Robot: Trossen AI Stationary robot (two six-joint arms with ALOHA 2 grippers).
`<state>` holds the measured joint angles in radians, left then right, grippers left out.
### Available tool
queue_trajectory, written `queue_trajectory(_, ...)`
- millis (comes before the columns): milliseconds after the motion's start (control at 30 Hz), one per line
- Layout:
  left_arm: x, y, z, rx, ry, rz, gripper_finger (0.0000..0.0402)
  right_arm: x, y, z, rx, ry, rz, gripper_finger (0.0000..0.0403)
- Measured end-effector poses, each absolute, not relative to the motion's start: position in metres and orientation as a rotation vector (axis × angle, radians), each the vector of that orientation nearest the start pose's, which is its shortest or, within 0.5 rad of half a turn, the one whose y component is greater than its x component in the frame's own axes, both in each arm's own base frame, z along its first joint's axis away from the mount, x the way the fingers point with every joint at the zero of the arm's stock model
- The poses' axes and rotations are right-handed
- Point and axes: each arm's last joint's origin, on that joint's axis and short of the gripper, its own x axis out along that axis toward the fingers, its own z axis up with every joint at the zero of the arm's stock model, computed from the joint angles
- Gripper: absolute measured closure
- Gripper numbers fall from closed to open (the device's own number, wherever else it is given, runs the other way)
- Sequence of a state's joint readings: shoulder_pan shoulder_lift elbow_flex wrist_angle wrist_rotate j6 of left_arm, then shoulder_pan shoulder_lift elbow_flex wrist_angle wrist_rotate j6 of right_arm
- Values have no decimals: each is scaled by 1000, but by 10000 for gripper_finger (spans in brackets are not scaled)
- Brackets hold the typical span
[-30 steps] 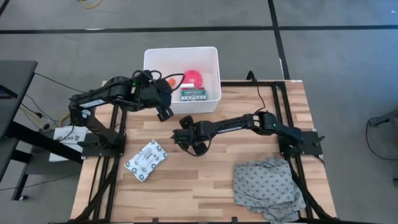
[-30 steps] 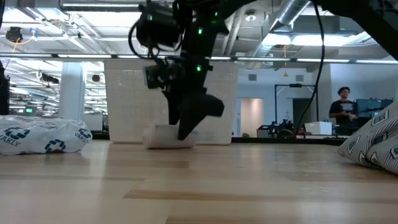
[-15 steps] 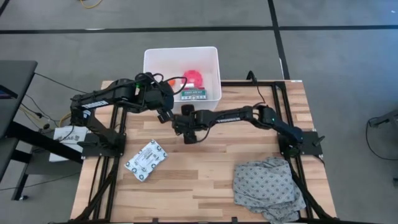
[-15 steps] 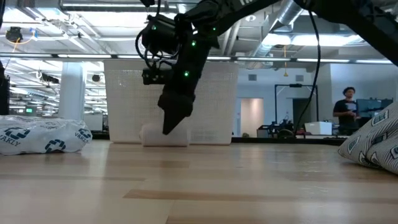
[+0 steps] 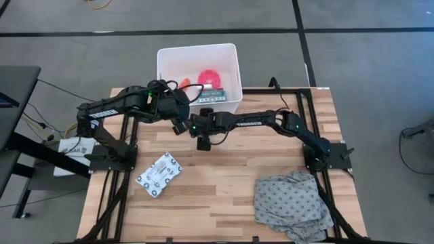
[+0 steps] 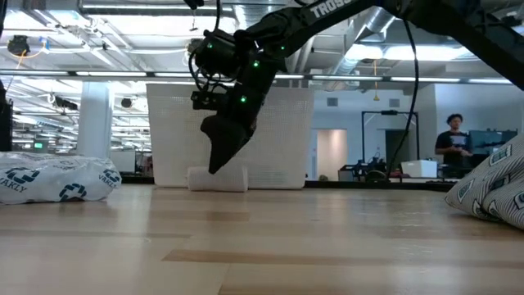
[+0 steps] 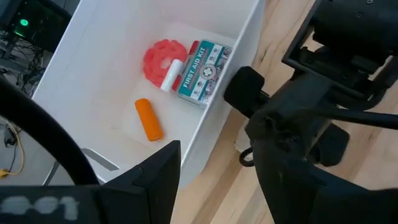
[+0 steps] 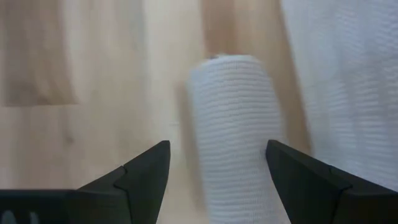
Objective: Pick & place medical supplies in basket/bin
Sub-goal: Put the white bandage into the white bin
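The white bin [image 5: 163, 80] stands at the table's far edge and holds the pink roll [image 7: 163, 56], the first-aid box [image 7: 202, 70], a small white tube [image 7: 171, 73] and the orange tube [image 7: 149, 119]. The white bandage roll [image 8: 233, 124] lies on its side on the table against the bin's near wall [image 6: 270, 139]. My right gripper [image 8: 217, 180] is open and points down at this roll [image 6: 217, 179], one finger on either side, not touching. My left gripper [image 5: 178, 125] is open and hovers by the bin's near wall. The arms hide the roll in the high view.
A flat white printed packet [image 5: 159, 175] lies near the table's left near part, also seen low [image 6: 57, 182]. The grey patterned cloth [image 5: 291, 203] is heaped at the near right corner. The two grippers are close together. A person [image 6: 452, 143] stands far behind the table.
My right gripper has moved toward the far edge and a little left, and has come over the bandage roll by the bin. The bin has slid a short way toward the far edge. My left gripper has hardly moved.
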<state>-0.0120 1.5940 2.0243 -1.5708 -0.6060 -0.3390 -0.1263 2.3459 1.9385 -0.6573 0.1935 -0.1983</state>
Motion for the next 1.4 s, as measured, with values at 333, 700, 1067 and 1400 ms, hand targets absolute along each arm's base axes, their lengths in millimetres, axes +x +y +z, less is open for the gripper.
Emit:
queue_trajectory(333, 262, 13, 441, 52, 990, 702, 210, 495, -43, 165, -215, 1119, -124, 143)
queue_trajectory(700, 262, 13, 441, 51, 990, 702, 210, 479, 41, 161, -123, 1273, 63, 143)
queue_trajectory(1067, 262, 13, 441, 32, 990, 697, 210, 488, 73, 176, -582, 1113, -36, 143)
queue_trajectory(1400, 262, 13, 441, 21, 990, 693, 210, 495, 4, 176, -387, 1122, -203, 143)
